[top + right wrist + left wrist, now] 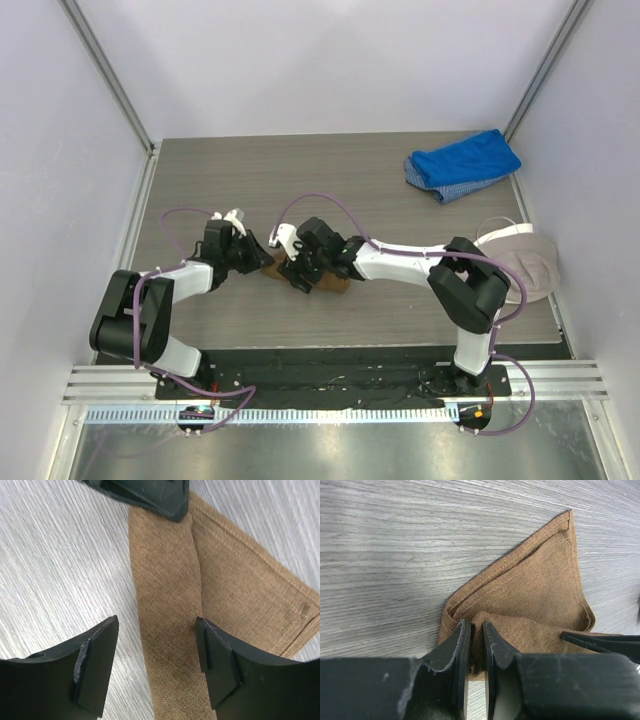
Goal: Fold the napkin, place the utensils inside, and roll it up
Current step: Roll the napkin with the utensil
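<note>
The tan-brown napkin lies folded on the wood table, mostly covered by both grippers. In the left wrist view the napkin shows a pointed corner away from me and a rolled fold near the jaws. My left gripper is shut on that fold at the napkin's left end; it is also in the top view. My right gripper is open and straddles the rolled band of napkin, its right finger touching the crease; it shows in the top view too. The gold spoon is not visible in any view.
A blue cloth lies at the back right. A beige-and-white cap-like item sits at the right edge. Grey walls enclose the table on three sides. The other arm's fingertip enters the right wrist view.
</note>
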Action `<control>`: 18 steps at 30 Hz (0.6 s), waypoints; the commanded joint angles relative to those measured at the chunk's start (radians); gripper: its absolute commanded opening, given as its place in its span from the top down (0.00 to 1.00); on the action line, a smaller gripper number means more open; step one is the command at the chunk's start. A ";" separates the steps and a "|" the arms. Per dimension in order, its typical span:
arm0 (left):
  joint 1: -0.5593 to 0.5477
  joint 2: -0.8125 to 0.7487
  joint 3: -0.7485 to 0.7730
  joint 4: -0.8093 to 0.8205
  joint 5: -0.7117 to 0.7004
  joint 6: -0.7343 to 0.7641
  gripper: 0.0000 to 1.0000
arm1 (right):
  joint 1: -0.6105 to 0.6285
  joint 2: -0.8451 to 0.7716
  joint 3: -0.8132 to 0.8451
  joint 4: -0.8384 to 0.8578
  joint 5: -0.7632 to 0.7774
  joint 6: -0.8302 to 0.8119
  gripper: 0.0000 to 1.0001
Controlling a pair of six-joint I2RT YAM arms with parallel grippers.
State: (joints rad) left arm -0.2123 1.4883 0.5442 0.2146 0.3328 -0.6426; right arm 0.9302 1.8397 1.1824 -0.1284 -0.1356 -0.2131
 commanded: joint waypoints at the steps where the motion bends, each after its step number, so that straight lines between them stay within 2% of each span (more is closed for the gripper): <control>1: -0.010 0.013 0.025 -0.044 -0.012 0.020 0.82 | 0.004 0.013 -0.032 0.015 0.025 0.004 0.31; 7: -0.013 0.009 0.026 -0.050 -0.014 0.021 0.82 | 0.005 0.038 -0.055 0.033 0.044 0.014 0.36; 10: -0.015 -0.002 0.034 -0.055 -0.015 0.020 0.80 | 0.005 0.049 -0.066 0.036 0.048 0.020 0.44; 12: -0.015 -0.016 0.040 -0.069 -0.031 0.020 0.72 | 0.004 0.062 -0.072 0.036 0.060 0.026 0.54; 15: -0.015 -0.062 0.063 -0.107 -0.063 0.027 0.56 | -0.007 0.081 -0.081 0.038 0.021 0.043 0.62; 18: -0.013 -0.129 0.072 -0.156 -0.119 0.038 0.41 | -0.019 0.087 -0.081 0.033 -0.047 0.072 0.66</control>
State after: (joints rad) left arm -0.2214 1.4544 0.5743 0.1287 0.2932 -0.6338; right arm 0.9203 1.8835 1.1286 -0.0601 -0.0883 -0.1951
